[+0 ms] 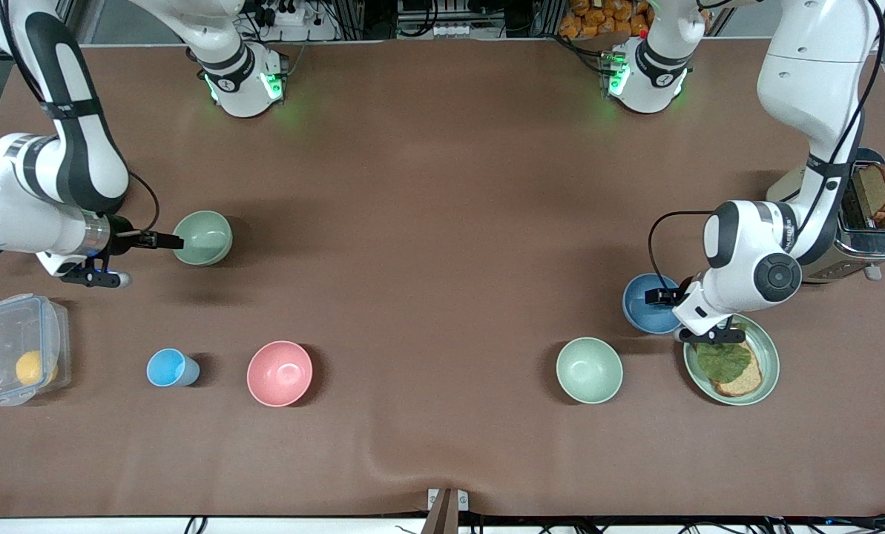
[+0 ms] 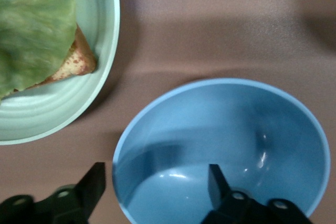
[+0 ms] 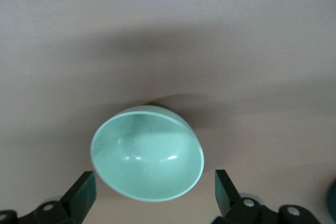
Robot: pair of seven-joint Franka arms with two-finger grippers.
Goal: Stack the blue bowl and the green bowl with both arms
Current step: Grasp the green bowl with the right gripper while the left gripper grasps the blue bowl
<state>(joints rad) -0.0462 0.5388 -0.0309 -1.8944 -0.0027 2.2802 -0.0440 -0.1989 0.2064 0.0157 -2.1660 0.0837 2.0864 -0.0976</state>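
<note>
The blue bowl (image 1: pixel 641 311) stands upright on the table beside the green plate, toward the left arm's end. My left gripper (image 1: pixel 662 297) is open at its rim. In the left wrist view the blue bowl (image 2: pixel 236 129) lies at the lower right and my left gripper (image 2: pixel 156 184) straddles the rim, one finger outside and one inside. One green bowl (image 1: pixel 202 237) stands toward the right arm's end. My right gripper (image 1: pixel 166 240) is open and empty at its edge. In the right wrist view the green bowl (image 3: pixel 147 156) lies between the open fingers of my right gripper (image 3: pixel 153 190). A second, alike green bowl (image 1: pixel 589 369) stands nearer the front camera than the blue bowl.
A green plate (image 1: pixel 770 371) with bread and lettuce sits beside the blue bowl, also in the left wrist view (image 2: pixel 79 108). A toaster (image 1: pixel 869 222) stands at the left arm's end. A pink bowl (image 1: pixel 280 373), a light-blue cup (image 1: pixel 169 368) and a clear box (image 1: pixel 19 360) with a lemon stand toward the right arm's end.
</note>
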